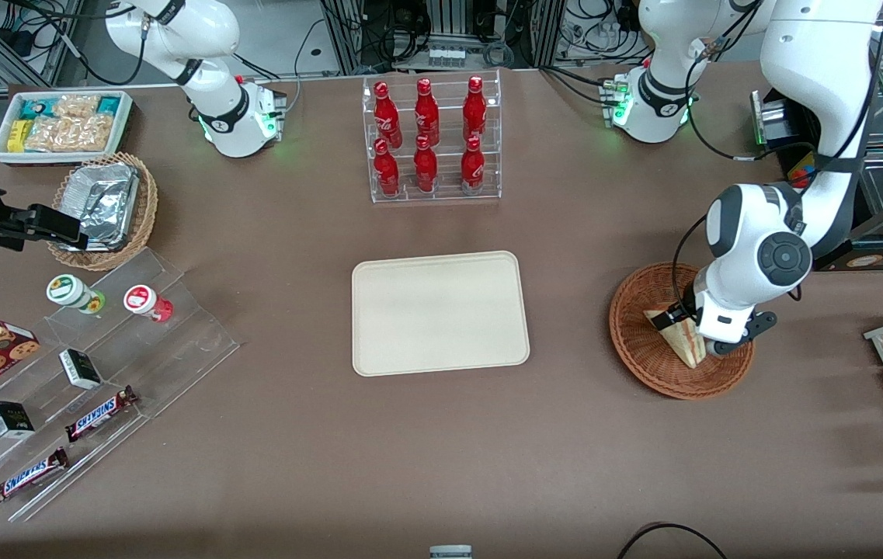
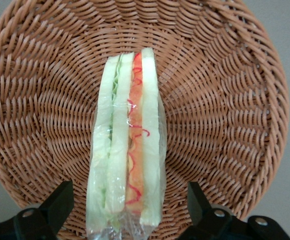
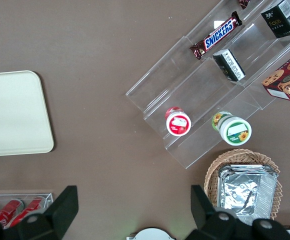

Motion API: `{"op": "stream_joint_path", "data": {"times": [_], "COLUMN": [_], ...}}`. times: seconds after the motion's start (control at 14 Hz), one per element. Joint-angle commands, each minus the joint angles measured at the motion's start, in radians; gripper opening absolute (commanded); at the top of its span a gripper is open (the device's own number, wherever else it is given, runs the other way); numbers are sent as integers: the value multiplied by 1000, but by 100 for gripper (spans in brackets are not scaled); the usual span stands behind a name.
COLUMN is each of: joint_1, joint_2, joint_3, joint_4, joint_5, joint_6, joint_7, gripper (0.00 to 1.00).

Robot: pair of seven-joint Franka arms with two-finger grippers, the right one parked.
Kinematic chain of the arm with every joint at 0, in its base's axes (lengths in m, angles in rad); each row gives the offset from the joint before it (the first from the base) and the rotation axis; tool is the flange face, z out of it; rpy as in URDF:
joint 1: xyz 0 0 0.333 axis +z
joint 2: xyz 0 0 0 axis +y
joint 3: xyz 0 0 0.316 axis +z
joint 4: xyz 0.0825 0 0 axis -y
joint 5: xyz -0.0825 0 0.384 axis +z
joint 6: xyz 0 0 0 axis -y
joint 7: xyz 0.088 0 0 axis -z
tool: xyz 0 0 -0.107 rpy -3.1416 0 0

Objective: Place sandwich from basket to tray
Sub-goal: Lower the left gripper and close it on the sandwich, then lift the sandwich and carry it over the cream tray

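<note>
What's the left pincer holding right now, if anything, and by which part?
Nothing yet. The left pincer is open over the basket, its fingers apart from the wrapped sandwich between them, which stands on edge, filling side up.

"SNICKERS" on chocolate bars (image 1: 102, 414) (image 3: 217, 35).
</note>
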Motion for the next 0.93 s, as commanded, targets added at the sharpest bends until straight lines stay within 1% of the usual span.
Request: {"op": "stream_joint_path", "data": {"times": [0.0, 0.07, 0.14, 0.21, 0.29, 0.36, 0.57, 0.71, 0.86], "joint_1": [-6, -6, -6, -6, -6, -6, -6, -6, -8], "joint_2": [0, 0, -2, -3, -3, -3, -5, -13, -14], "joint_3": [5, 7, 7, 7, 7, 7, 7, 7, 5], "joint_4": [-1, -1, -2, -2, -2, -2, -1, 15, 71], "joint_5": [6, 6, 7, 7, 7, 7, 27, 27, 27], "joint_6": [14, 13, 11, 11, 11, 11, 5, -15, -85], "joint_7": [-2, -2, -2, 0, 0, 0, 0, 9, 13], "gripper": [94, 74, 44, 26, 11, 0, 0, 0, 0]}}
